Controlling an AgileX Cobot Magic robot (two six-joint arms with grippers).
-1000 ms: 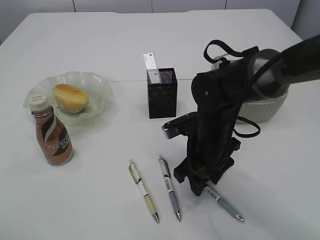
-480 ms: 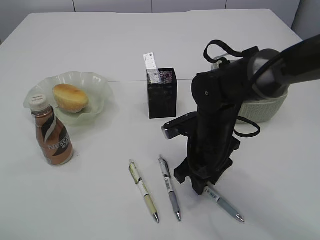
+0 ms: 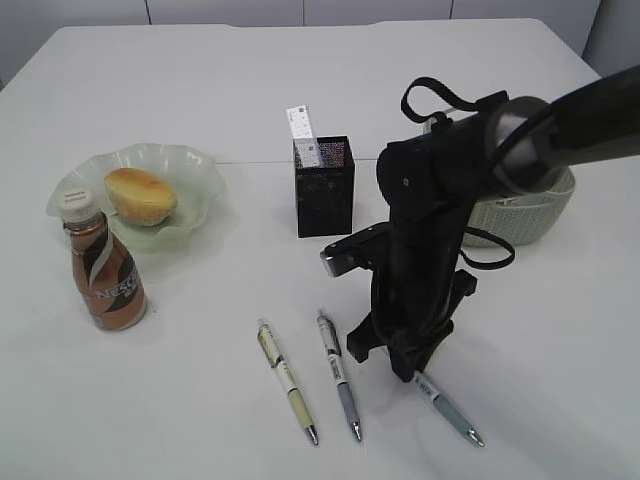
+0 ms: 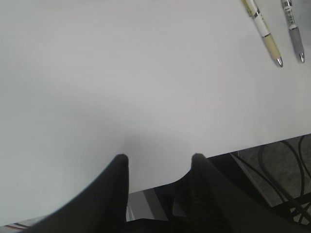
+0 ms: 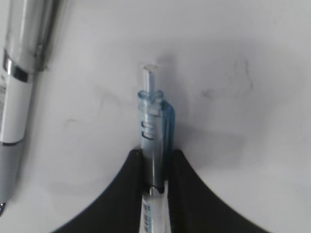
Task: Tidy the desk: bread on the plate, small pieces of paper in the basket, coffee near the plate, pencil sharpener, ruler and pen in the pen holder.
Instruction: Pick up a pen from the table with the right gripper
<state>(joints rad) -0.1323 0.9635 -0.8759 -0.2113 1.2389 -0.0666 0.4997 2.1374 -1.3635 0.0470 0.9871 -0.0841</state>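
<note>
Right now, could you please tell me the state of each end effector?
Left end effector: open, holding nothing, above the desk.
Right end effector: closed on the blue pen.

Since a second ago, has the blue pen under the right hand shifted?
Yes. The blue pen has slid slightly left, toward the grey pen, which stayed put. The right hand is closed on its upper end.
</note>
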